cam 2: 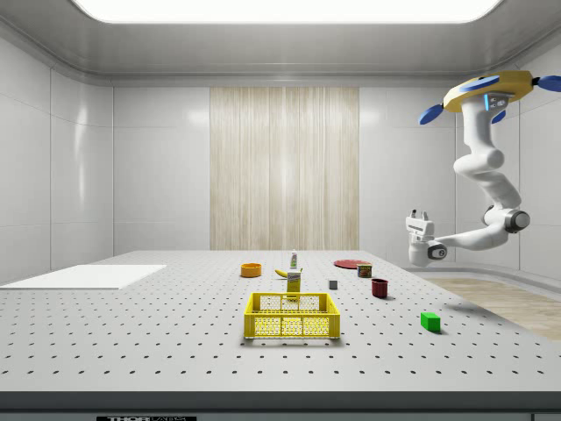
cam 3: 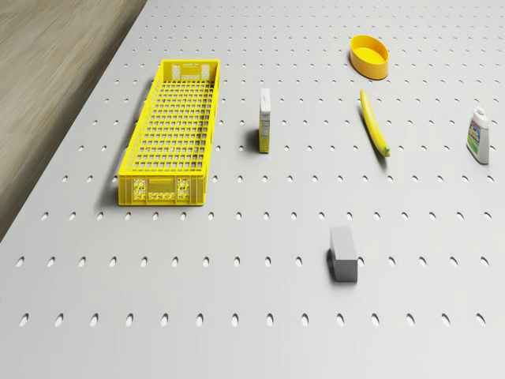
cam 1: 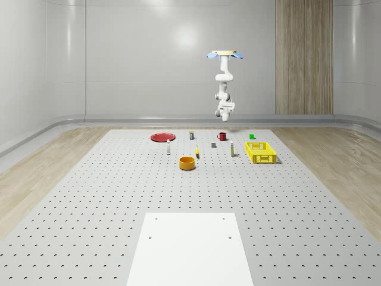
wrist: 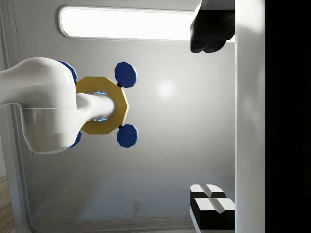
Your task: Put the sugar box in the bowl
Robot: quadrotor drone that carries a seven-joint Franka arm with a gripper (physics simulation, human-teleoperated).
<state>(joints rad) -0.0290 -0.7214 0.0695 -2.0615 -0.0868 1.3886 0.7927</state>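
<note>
Overhead, the drone [cam 1: 224, 55] hovers above the perforated table's [cam 1: 119, 196] far edge, its gripper [cam 2: 419, 216] spread open and empty. Mid-frame, the slim sugar box [cam 3: 265, 119] stands upright between a yellow mesh crate [cam 3: 170, 130] and a banana [cam 3: 374, 121], well apart from the round bowl [cam 3: 369, 56].

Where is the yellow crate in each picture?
Whole-scene view: yellow crate on the table's right part, right of the orange bowl.
Side view: front and centre, sugar box behind it.
Drone view: beside the sugar box.
Shared landmark: the sugar box, standing next to the crate.
</note>
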